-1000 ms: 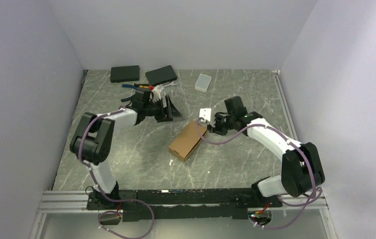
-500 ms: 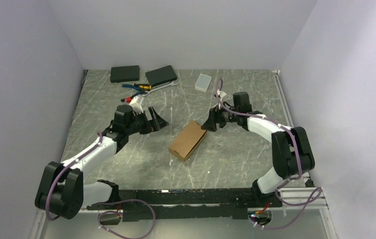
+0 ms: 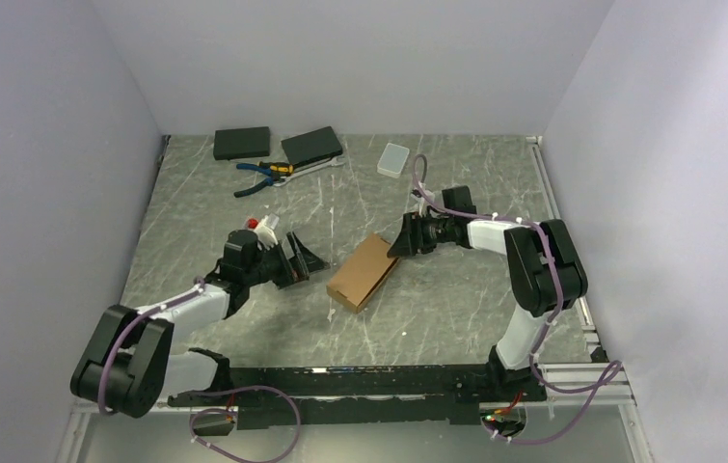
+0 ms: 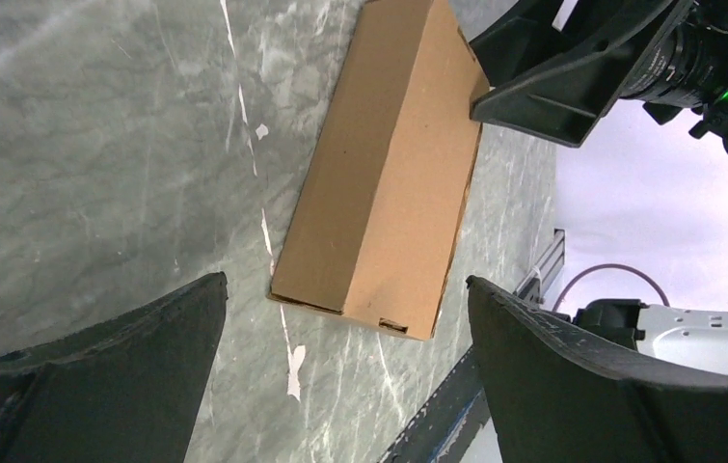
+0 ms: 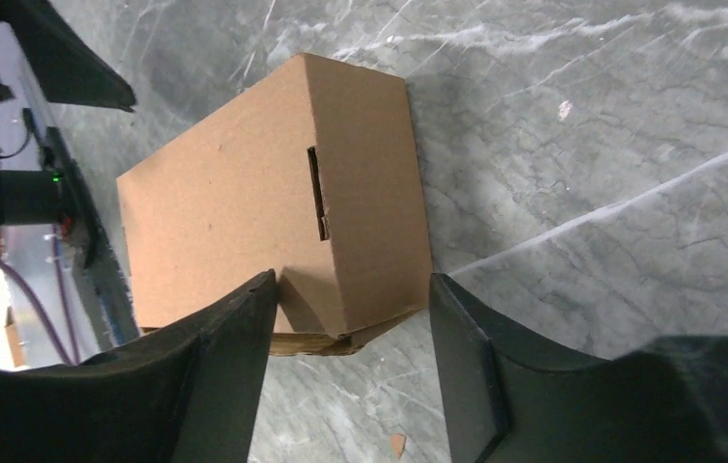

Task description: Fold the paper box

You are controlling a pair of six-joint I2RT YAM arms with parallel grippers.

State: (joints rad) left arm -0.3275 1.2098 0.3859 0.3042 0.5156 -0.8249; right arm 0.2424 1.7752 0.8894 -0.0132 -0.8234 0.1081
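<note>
Paper box (image 3: 364, 271): closed up and lying flat at mid-table on the marbled table (image 3: 456, 318). It slants from near-left to far-right between your two grippers.
Left gripper (image 3: 304, 258): jaws spread wide and holding nothing, low over the table just left of the box and clear of it.
Right gripper (image 3: 400, 238): jaws parted and set astride the box's far end. You cannot tell whether they press on the cardboard.
Top view only: the left black box (image 3: 241, 143), the right black box (image 3: 311, 145), blue-handled pliers (image 3: 263, 174) and a translucent white case (image 3: 393, 159) lie along the far edge, well apart from the paper box.
Left wrist view only: you see the box's near end with a small notch (image 4: 393, 326) at its lower corner. One of the right gripper's fingers (image 4: 552, 87) meets the far corner.
Right wrist view only: a narrow dark slot (image 5: 318, 193) is cut along the box's upper edge.
Lettering: the box faces are plain brown cardboard.
Since a second ago: your left arm has drawn back from the far tools toward its base, leaving the pliers uncovered. Your right gripper, then pinched at the box's far corner, has opened. The box has not moved.
</note>
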